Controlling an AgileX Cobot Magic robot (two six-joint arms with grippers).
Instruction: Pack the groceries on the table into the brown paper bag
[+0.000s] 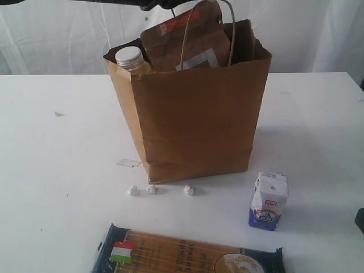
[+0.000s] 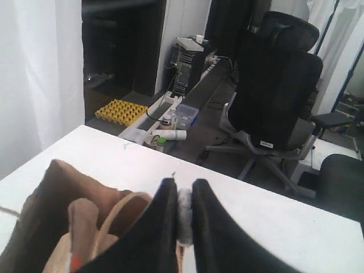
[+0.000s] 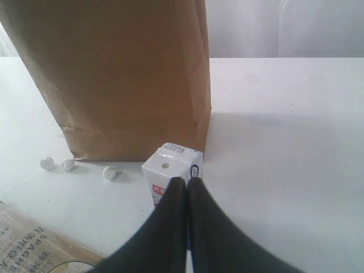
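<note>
White-blue carton (image 1: 268,200) stands upright on white tabletop (image 1: 51,170), right of tall brown paper bag (image 1: 193,119); right gripper (image 3: 186,185), jaws together and empty, points at carton from near-right, not touching; right arm nearer; left gripper (image 2: 183,196) above bag, grip unclear.

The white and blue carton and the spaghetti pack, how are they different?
The white-blue carton stands upright, while the dark-blue spaghetti pack lies flat. The carton is small and boxy; the pack is long and wide, and the bottom of the exterior view cuts it off. The carton is mostly white; the pack is dark blue with tan spaghetti showing. Both sit on the table, outside the brown paper bag.
</note>
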